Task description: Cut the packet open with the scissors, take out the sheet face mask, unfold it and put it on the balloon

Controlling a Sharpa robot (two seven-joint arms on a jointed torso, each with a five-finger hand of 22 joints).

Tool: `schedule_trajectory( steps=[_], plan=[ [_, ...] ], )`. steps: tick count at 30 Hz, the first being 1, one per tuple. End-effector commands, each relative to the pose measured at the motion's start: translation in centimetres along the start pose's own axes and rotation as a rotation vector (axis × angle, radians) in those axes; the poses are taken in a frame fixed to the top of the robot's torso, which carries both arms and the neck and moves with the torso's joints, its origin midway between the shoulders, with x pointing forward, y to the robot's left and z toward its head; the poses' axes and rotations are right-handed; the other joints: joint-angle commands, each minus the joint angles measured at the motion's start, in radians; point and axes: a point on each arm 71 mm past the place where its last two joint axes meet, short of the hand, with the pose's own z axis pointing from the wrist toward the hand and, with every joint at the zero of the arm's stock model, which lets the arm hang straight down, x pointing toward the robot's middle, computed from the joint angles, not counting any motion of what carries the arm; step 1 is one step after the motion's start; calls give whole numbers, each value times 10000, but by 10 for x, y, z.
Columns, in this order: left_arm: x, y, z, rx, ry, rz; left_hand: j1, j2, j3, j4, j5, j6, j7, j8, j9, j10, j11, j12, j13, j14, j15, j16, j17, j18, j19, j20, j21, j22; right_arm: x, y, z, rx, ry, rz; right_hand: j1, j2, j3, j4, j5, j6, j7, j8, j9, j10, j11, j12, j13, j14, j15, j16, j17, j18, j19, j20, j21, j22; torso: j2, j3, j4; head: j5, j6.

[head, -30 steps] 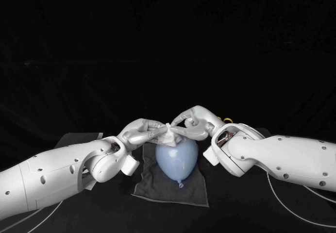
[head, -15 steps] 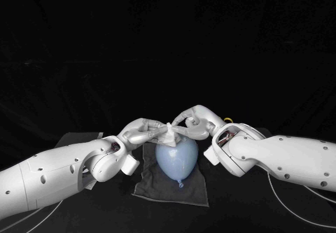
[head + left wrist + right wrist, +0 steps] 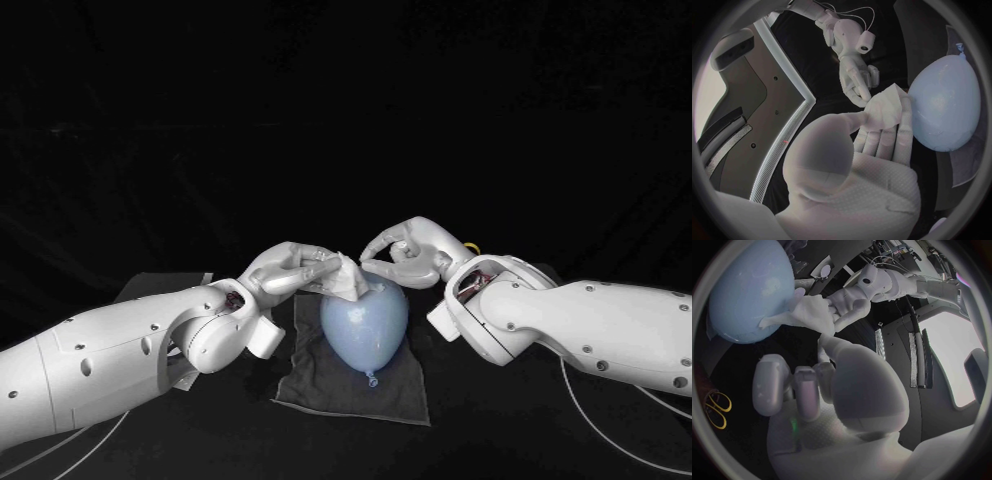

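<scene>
The left hand (image 3: 296,268) pinches the folded sheet face mask (image 3: 340,273) against the wide end of the blue balloon (image 3: 362,322), which lies on a dark cloth (image 3: 310,385). The right wrist view adds yellow-handled scissors (image 3: 717,410). The right hand (image 3: 404,256), pinching the mask a second ago, now curls empty just beside it.

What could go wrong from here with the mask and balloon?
1. The mask is bunched up in the left hand at the far end of the balloon. The right hand no longer grips it, so it may land folded rather than spread.
2. The balloon lies loose on a dark cloth, so a push from either hand could roll it aside.
</scene>
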Motion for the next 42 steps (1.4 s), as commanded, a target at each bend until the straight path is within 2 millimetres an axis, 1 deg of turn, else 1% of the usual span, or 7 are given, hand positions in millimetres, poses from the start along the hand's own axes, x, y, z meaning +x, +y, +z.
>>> schedule_trajectory(
  steps=[1, 9, 11, 14, 19, 25, 42],
  plan=[
    [0, -2, 1, 74, -48, -301, 74, -14, -40, -17, 34, 28, 20, 32, 13, 1, -13, -12, -4, -68, -5, -10, 9, 165, -37, 25, 12, 14, -1, 1, -2, -95, -132, 40, -96, -9, 86, -29, 31, -19, -9, 371, 758, 418, -77, 65, 1697, 1029, -80, 40, 2627, 35, 53, -70, 73, 1906, 9, 2, -2, 1, -11],
    [1, -1, 1, 25, 28, -399, 81, -24, -42, -25, 34, 30, 32, 36, 18, -4, -6, -17, -6, -73, -3, -11, 10, 165, -40, 24, 12, 14, -2, 1, -3, -102, -209, 190, -267, -46, 180, -18, 28, -147, 12, 401, 806, 359, -63, -80, 1611, 1029, -77, 40, 2627, 59, 6, -77, -57, 1872, -1, 0, -6, 12, -25],
    [2, -2, 2, 33, 103, -363, 82, -24, -42, -26, 34, 31, 32, 37, 18, -4, -6, -17, -6, -73, -3, -12, 11, 165, -40, 24, 12, 14, -1, 2, -2, -117, -233, 285, -678, -181, 49, 204, 27, -622, 155, 153, 725, 309, 53, -169, 1564, 1029, 3, 40, 2627, 75, -43, -41, -186, 1837, 0, 0, 6, 11, -20],
    [4, -2, 2, 41, 200, -340, 84, -23, -41, -27, 34, 31, 28, 37, 19, -4, -4, -18, -6, -74, -2, -12, 11, 165, -40, 24, 12, 14, 0, 2, 0, -118, -214, 379, -1557, -651, -594, 767, 29, -1339, 558, -442, 459, 222, 394, -283, 1510, 1029, 285, 40, 2627, 75, -92, 133, -317, 1801, 4, 0, 11, 8, -13],
    [6, -2, 2, 54, 332, -275, 85, -23, -41, -27, 34, 30, 27, 38, 20, -4, -3, -18, -6, -74, -2, -12, 11, 164, -40, 24, 12, 14, 5, 2, 5, 0, 19, 406, -1682, -735, -863, 931, 28, -1450, 666, -677, 344, 153, 501, -375, 1462, 1029, 389, 40, 2627, 85, -113, 237, -369, 1788, 10, -6, 6, -1, -8],
    [7, -2, 2, 64, 387, -232, 85, -23, -41, -27, 34, 30, 27, 38, 20, -4, -3, -18, -6, -74, -2, -12, 11, 164, -40, 24, 12, 14, 10, 4, 9, 84, 299, 387, -1695, -759, -1060, 1043, 25, -1514, 726, -854, 261, 85, 560, -462, 1415, 1029, 445, 40, 2627, 101, -135, 309, -421, 1774, 7, -3, 2, 6, -18],
    [8, -3, 3, 98, 416, -226, 95, -17, -38, -30, 34, 34, 16, 44, 27, 6, -4, -15, -5, -72, 0, -9, 15, 164, -39, 23, 14, 15, 17, 5, 12, 159, 665, 292, -1429, -600, -1117, 1022, 27, -1295, 685, -893, 233, 91, 537, -409, 1451, 1029, 444, 40, 2627, 110, -130, 358, -394, 1782, 7, 2, -3, 17, -24]
  ],
)
